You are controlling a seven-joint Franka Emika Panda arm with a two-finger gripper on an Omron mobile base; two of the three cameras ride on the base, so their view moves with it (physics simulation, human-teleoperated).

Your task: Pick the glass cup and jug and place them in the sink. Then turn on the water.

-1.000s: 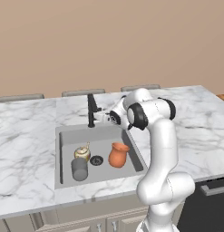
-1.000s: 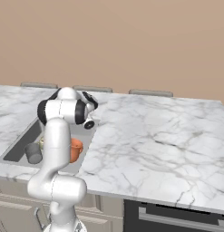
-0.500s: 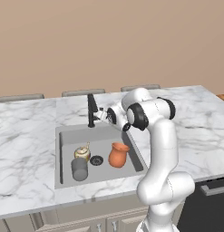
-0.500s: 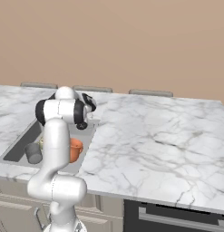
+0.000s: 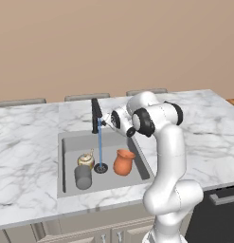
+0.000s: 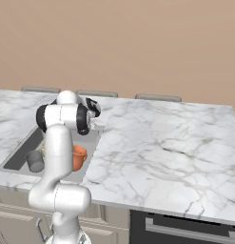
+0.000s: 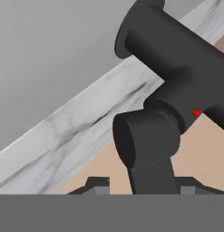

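The sink (image 5: 65, 163) holds the dark-grey glass cup (image 5: 83, 177) at its front left and the orange jug (image 5: 123, 162) upright at its right. A thin blue stream of water (image 5: 99, 142) falls from the black tap (image 5: 95, 115) onto the drain (image 5: 100, 167). My gripper (image 5: 105, 122) is at the tap's right side. In the hand view the black tap handle (image 7: 147, 142) sits between the fingertips (image 7: 99, 182), and my gripper (image 7: 143, 185) is open. From the right, the arm hides part of the sink (image 6: 19, 153); the cup (image 6: 35, 161) and jug (image 6: 80, 156) show beside it.
A small golden teapot-like vessel (image 5: 86, 159) stands in the sink just behind the cup. White marble counter (image 5: 203, 128) stretches to both sides. A dark oven front (image 5: 222, 209) sits below the counter at the right.
The hand has shifted slightly. A blue stream now falls from the tap into the sink. Cup and jug have not moved.
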